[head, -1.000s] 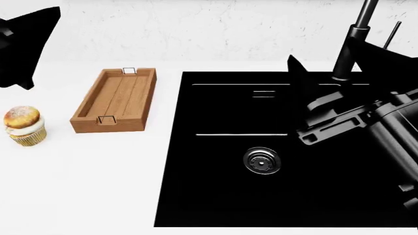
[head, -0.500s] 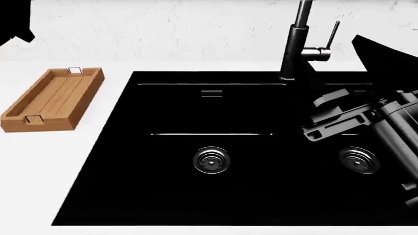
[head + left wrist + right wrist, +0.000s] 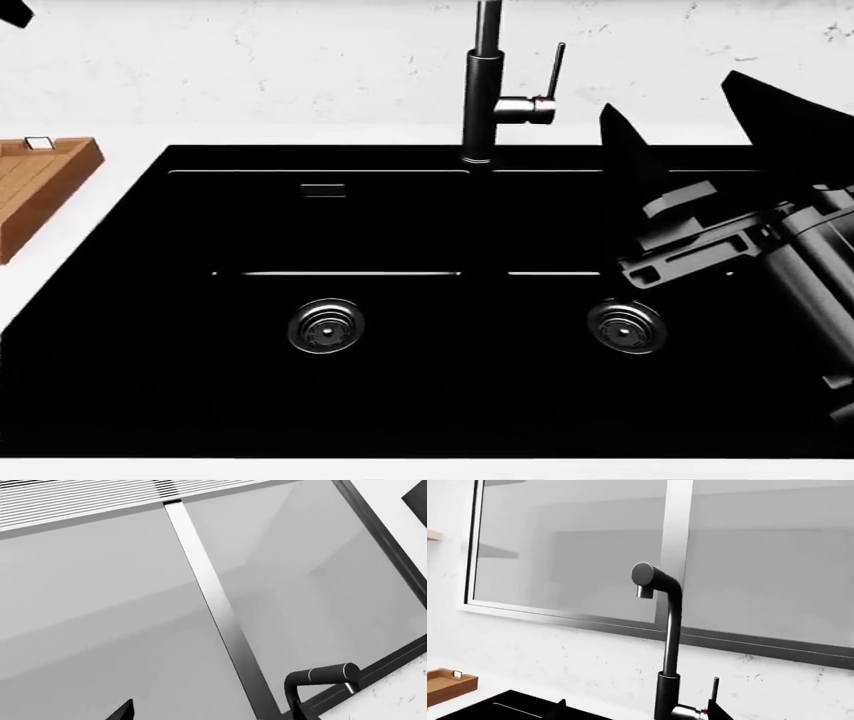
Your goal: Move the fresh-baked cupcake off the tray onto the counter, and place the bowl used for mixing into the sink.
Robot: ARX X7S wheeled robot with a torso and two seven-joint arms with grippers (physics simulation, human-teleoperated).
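Note:
The black double-basin sink (image 3: 400,230) fills the head view, with its tall dark faucet (image 3: 483,90) at the back. Only a corner of the wooden tray (image 3: 38,180) shows at the left edge, on the white counter (image 3: 80,250). The cupcake and the bowl are out of view. My right gripper (image 3: 667,100) hovers open over the right basin with nothing between its fingers. The right wrist view shows the faucet (image 3: 668,630) ahead and the tray (image 3: 447,684) far off. In the left wrist view my left gripper (image 3: 210,715) is open and empty, facing a window.
Two round metal drains (image 3: 328,326) (image 3: 627,326) sit in the basins. A white marbled wall (image 3: 267,60) backs the counter. A window (image 3: 574,545) with a dark frame is above the faucet. The faucet head (image 3: 327,674) shows in the left wrist view.
The head view has swung right: the tray slid to the left edge, the cupcake left the view, and the second basin came in. The right arm kept its place in the picture.

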